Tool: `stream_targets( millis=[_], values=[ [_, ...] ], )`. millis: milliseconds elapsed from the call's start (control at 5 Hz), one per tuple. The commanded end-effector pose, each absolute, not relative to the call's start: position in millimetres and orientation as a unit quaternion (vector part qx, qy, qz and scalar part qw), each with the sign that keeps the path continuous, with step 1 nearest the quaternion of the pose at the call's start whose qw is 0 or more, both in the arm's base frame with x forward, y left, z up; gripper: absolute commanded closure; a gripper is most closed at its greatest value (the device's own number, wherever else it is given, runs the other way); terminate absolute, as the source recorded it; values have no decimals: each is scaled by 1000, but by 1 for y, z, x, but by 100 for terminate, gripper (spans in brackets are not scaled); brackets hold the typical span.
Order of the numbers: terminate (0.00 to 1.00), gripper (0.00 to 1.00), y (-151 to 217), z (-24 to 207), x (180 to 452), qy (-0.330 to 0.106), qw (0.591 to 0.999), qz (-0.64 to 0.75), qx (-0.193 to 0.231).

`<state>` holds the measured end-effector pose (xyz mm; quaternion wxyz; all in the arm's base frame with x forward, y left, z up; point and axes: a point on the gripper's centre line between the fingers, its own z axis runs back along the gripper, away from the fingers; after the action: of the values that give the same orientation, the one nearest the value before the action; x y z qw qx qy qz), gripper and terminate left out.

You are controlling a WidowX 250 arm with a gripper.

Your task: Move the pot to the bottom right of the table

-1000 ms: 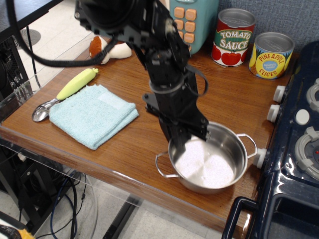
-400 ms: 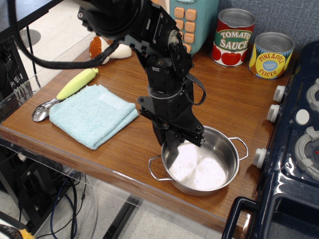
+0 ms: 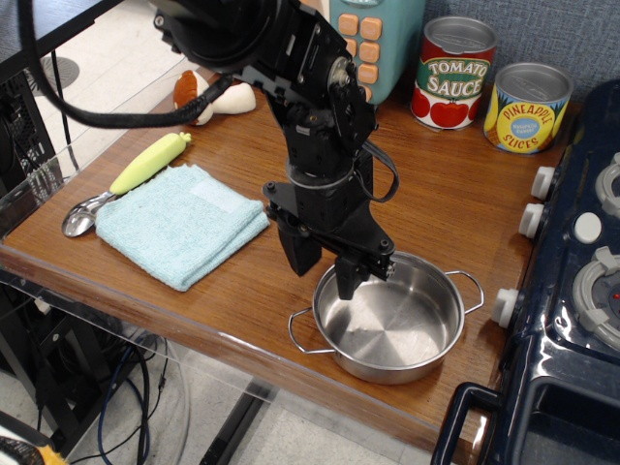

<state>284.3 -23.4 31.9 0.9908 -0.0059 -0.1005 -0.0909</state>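
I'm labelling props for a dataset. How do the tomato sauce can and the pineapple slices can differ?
The tomato sauce can is taller, with a green, red and white label; the pineapple slices can is shorter, with a yellow and blue label. The tomato sauce can stands nearer the teal toy; the pineapple slices can stands nearer the stove. Both are upright, with silvery lids, at the table's back edge.

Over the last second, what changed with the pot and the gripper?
The pot slid a little left, away from the toy stove, along the table's front edge. The gripper then opened, straddling the pot's left rim, and lifted slightly. Towel, spoon and cans stayed put.
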Motion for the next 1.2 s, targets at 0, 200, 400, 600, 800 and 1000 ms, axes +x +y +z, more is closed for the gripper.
stream_targets(
  millis=[0, 200, 400, 600, 800, 1000],
  values=[
    [0, 0, -21, 58, 291, -131, 987, -91, 24],
    [0, 0, -18, 79, 293, -164, 982, -90, 33],
    [0, 0, -17, 102, 293, -197, 975, -102, 21],
    [0, 0, -17, 102, 293, -197, 975, -102, 21],
    [0, 0, -17, 102, 293, -197, 975, -102, 21],
    [0, 0, -17, 102, 293, -197, 975, -102, 21]
  ],
)
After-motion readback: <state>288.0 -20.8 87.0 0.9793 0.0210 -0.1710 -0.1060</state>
